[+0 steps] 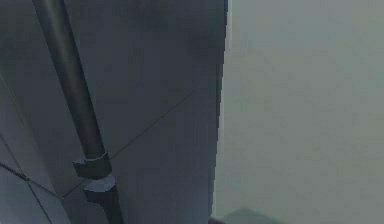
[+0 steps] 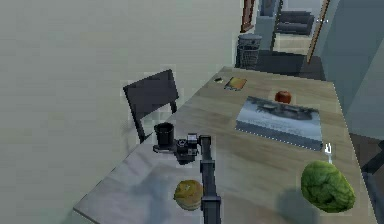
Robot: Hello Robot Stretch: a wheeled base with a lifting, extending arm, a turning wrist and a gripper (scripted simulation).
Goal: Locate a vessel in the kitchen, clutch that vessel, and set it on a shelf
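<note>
The dark cup stands on the wooden counter near its nine o'clock edge, right at the tips of the fingers and at about ten o'clock from the arm; whether the fingers are grasping it, touching it or merely beside it I cannot tell, nor whether they are released or clenched. The main risk, as I judge it, is a shove instead of a grip; the cup is close to the edge, with the dark chair just beyond at eleven o'clock, so a push outward could tip it or send it off the counter. A lift on a poor hold could drop it beside the yellowish round lump at five o'clock of the cup (bread or a potato, hard to say). The green melon at three o'clock of the arm and the flat grey block at one o'clock lie well apart; a wide swing could sweep them all the same. At the base's twelve o'clock a dark panel with a dark pole stands very near; turning toward a shelf could scrape it.
</note>
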